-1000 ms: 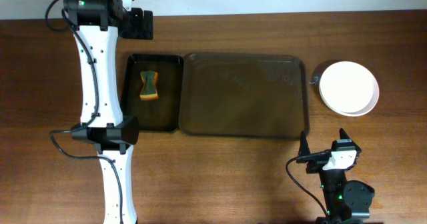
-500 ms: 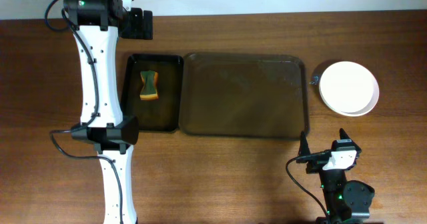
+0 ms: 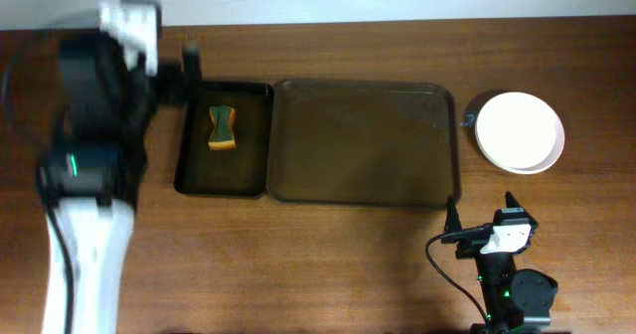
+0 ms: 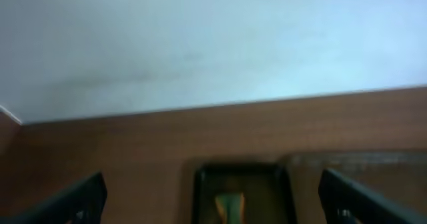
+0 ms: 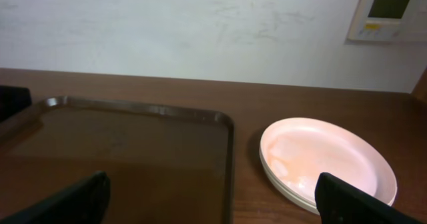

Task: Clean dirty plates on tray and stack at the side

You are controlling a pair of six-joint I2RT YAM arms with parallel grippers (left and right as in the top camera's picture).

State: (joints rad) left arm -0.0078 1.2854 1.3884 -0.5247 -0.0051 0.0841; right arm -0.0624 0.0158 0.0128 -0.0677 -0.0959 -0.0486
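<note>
Just off the right short end of the dark brown tray (image 3: 366,190), whose long axis runs left to right, the white plates (image 3: 520,130) sit stacked, while the left gripper (image 4: 213,197) and right gripper (image 5: 213,201) both gape wide, holding nothing.

A brown wood-grain table (image 3: 328,264) is seen w/ a plain whitish wall (image 5: 167,31) behind it, faintly scuffed. A small white control panel (image 5: 389,11) w/ a greenish display is mounted on the wall, upper rt.
</note>
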